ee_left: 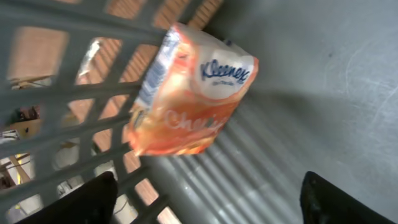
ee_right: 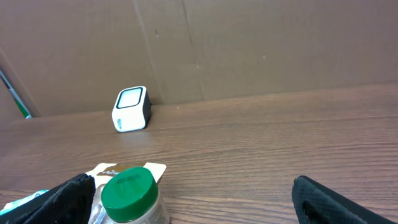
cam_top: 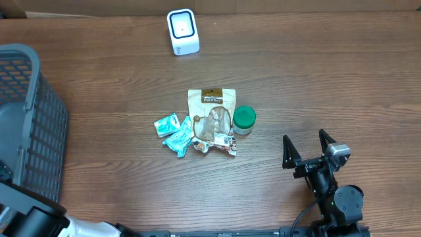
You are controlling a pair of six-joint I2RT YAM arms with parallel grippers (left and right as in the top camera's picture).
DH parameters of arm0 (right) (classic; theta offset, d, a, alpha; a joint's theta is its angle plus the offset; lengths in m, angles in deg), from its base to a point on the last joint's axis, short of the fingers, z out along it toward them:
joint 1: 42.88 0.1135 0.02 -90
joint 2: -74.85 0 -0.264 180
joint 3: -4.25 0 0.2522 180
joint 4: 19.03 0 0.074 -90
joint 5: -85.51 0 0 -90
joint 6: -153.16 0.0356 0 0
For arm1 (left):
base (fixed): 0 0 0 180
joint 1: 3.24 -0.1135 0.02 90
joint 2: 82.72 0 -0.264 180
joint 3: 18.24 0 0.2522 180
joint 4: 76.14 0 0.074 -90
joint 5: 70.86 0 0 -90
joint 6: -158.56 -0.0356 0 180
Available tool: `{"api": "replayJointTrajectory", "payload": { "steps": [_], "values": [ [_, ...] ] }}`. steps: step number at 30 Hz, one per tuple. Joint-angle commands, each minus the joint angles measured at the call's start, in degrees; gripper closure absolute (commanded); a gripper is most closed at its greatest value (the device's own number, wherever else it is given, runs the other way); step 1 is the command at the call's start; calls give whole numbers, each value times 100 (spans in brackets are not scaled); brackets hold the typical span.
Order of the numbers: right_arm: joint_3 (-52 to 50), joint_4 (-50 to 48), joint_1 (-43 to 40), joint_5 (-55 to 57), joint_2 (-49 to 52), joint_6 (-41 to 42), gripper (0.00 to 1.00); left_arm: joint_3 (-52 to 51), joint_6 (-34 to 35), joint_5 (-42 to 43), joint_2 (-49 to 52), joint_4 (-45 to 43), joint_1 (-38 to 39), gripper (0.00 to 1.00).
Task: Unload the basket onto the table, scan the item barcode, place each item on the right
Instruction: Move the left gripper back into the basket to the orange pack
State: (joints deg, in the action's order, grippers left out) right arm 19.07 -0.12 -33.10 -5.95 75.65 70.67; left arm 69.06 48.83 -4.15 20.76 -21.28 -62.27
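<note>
A grey lattice basket (cam_top: 31, 99) stood at the left edge of the wooden table (cam_top: 329, 79). Inside it was an orange-and-white Kleenex pack (ee_left: 189, 93), tilted beside the lattice wall and above the ribbed floor; whether it rested on anything could not be told. The left gripper (ee_left: 209, 182) hung inside the basket, its jaws spread wide with nothing between them. The overhead view did not show the pack. At the table's far edge sat the white scanner (cam_top: 182, 31), well apart from everything else. At mid-table lay a loose cluster: two teal packets (cam_top: 173, 130), a tan pouch (cam_top: 212, 108) and, touching the pouch's right side, a jar with a green lid (cam_top: 244, 118), lid on and contents not discernible. To the right, the right gripper (cam_top: 306, 150) pointed toward the jar, fingers fully apart and empty.
</note>
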Motion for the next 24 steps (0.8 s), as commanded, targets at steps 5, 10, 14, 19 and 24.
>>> {"api": "replayJointTrajectory", "payload": {
  "steps": [5, 10, 14, 19, 24],
  "values": [
    [-59, -33, -4, 26, -63, -9, 0, -37, -87, -90, 472, -262, -26, 24],
    [-59, -33, -4, 26, -63, -9, 0, -37, -87, -131, 487, -492, -26, 24],
    [-59, -33, -4, 26, -63, -9, 0, -37, -83, -114, 487, -562, 2, 26],
    [-59, -33, -4, 26, -63, -9, 0, -37, -138, -133, 487, -804, 72, 25],
    [-59, -33, -4, 26, -63, -9, 0, -37, -190, -133, 490, -984, 68, 23]
  ]
}}
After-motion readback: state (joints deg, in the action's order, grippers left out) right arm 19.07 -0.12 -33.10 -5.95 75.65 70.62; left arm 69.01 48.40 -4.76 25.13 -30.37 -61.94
